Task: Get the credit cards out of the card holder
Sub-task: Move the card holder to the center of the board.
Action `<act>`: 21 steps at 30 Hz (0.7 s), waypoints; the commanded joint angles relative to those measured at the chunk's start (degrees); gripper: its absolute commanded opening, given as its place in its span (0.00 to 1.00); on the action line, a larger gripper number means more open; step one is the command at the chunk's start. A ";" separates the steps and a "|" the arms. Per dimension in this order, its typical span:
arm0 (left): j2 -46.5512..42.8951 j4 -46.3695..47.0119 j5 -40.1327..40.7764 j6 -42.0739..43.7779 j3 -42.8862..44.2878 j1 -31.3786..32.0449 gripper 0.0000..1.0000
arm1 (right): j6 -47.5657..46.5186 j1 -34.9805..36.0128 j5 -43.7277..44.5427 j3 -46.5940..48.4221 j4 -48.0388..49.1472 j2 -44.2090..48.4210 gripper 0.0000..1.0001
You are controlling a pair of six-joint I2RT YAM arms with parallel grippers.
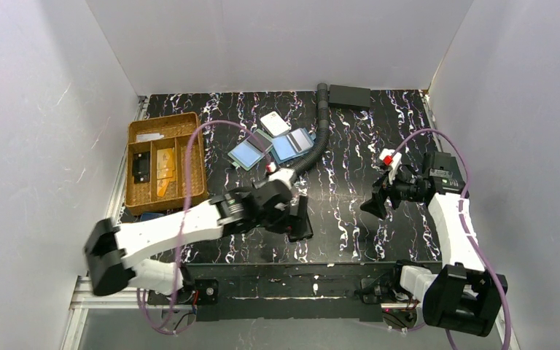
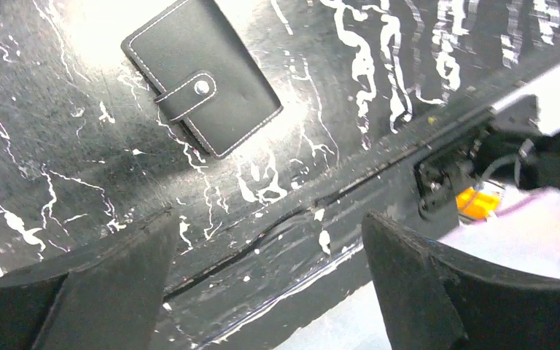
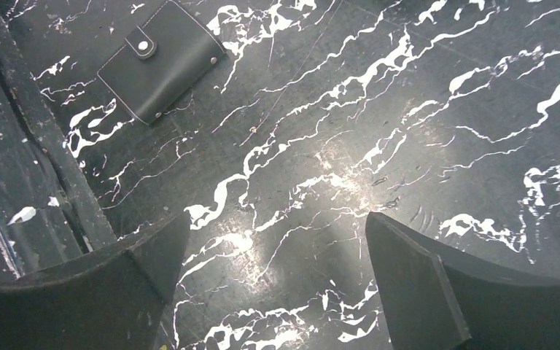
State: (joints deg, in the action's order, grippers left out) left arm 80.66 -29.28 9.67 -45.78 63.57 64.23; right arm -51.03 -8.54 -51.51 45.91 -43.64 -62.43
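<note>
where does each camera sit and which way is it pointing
top external: above and behind the bases, looking down on the table; left arm and right arm show.
left wrist: on the left arm, facing down at the card holder; open left pincer shows.
right wrist: on the right arm, facing down at table; open right pincer shows.
shared: both wrist views catch the closed card holder.

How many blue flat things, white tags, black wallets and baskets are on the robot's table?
Blue flat rectangles: 2
White tag: 1
Black wallet: 1
Basket: 1
Total: 5
</note>
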 commanded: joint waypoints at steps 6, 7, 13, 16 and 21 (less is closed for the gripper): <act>-38.97 12.00 1.75 3.10 -30.93 -0.89 0.98 | -0.88 -0.34 4.13 2.03 -8.17 9.28 1.00; -43.12 13.40 1.45 2.18 -33.50 -1.02 0.98 | -2.24 -0.42 4.54 3.68 -10.41 8.46 1.00; -53.07 16.69 -1.50 -2.77 -40.33 -1.33 0.98 | 0.15 -0.36 3.52 6.63 -12.11 6.46 1.00; -50.29 16.55 -2.47 -3.82 -39.73 -1.36 0.98 | 3.68 -0.39 3.35 5.82 -8.47 6.70 1.00; -44.47 17.25 -1.37 -4.30 -37.45 -1.35 0.98 | 8.80 -0.24 1.16 4.95 -2.42 4.60 1.00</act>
State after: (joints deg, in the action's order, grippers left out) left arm 32.69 -13.56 7.64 -48.86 23.68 63.11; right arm -47.37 -8.62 -47.46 50.04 -51.35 -56.14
